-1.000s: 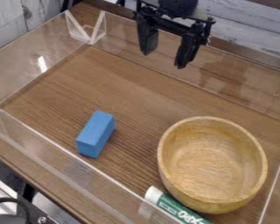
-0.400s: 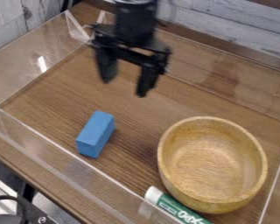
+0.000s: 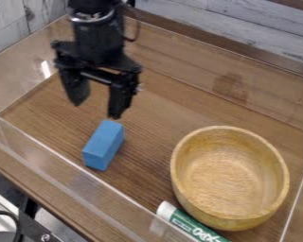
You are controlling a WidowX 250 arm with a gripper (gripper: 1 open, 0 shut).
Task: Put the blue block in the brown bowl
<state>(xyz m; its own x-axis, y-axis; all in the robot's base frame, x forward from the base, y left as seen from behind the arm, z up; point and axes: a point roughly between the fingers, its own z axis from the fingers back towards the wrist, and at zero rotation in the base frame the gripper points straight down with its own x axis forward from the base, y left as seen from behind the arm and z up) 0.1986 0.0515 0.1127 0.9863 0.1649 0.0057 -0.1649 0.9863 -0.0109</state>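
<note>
Camera view:
Gripper (image 3: 98,96): upper left, pointing down, fingers spread wide, gripping nothing, above the block.
Blue block (image 3: 103,145): left of centre on the wooden table (image 3: 180,104), bare wood around it.
Brown bowl (image 3: 230,177): lower right, well apart from the block.
Tube (image 3: 188,225): bottom edge, under the bowl's rim.

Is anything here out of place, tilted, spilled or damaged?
Only one thing: a green-and-white tube lies at the table's front edge, close against the round tan wooden bowl. The small bright blue block lies flat; nothing is spilled or broken.
</note>
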